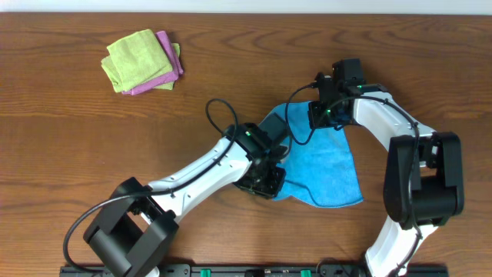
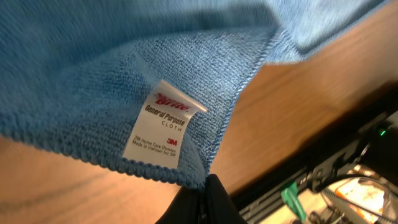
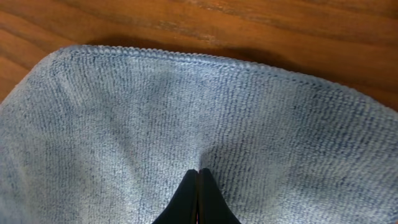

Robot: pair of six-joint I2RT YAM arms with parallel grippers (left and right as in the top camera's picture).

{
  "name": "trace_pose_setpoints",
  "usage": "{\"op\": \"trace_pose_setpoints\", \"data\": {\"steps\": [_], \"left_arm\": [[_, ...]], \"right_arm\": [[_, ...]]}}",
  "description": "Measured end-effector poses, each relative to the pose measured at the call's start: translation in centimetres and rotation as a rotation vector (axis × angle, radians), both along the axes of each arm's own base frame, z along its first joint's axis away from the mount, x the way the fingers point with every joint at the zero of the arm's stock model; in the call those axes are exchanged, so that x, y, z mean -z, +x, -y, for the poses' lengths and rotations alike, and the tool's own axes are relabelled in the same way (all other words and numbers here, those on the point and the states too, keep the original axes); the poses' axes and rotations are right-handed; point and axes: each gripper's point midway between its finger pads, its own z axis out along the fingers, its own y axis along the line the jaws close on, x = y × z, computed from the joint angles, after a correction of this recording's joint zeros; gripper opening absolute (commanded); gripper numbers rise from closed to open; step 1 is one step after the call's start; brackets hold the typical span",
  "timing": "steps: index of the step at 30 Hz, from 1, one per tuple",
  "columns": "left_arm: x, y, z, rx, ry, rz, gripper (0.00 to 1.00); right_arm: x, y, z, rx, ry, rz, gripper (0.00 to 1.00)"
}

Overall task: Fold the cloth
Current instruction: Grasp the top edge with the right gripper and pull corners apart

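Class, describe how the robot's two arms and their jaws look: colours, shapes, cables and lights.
The left arm and right arm share one design: smooth white links between black joint housings. A black cable loops off the left arm; green lights glow near each wrist. The jaws are black, tapering to narrow tips.

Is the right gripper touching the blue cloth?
Touching. The right wrist view shows the right gripper shut on the cloth, with the fabric puckering at its tips.
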Motion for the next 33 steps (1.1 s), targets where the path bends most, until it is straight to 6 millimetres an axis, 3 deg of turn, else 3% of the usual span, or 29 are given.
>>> {"op": "trace_pose_setpoints", "data": {"steps": [16,18,20,21,27,33], "left_arm": [[0.6,-2.1,-2.5,-0.012,0.122,-0.080,0.06],[0.8,-2.2,-3.6,-0.029,0.180,-0.079,0.26],[1.1,-2.0,-4.4,-0.033,0.224,-0.059,0.63],[1.3,-1.7,-4.7,-0.045,0.244,-0.042,0.97],[1.8,1.5,-4.8,-0.110,0.230,0.054,0.95],[1.5,7.8,-4.8,-0.244,0.117,0.179,0.95]], "right_arm": [[0.2,0.2,0.9,0.015,-0.051,0.006,0.01],[0.2,0.2,1.0,0.017,-0.058,0.007,0.01],[0.3,0.2,1.2,0.020,-0.069,0.008,0.01],[0.3,0.2,1.3,0.022,-0.074,0.009,0.01],[0.4,0.0,1.5,0.025,-0.086,-0.001,0.01],[0.5,-0.1,1.6,0.026,-0.092,-0.007,0.01]]}}
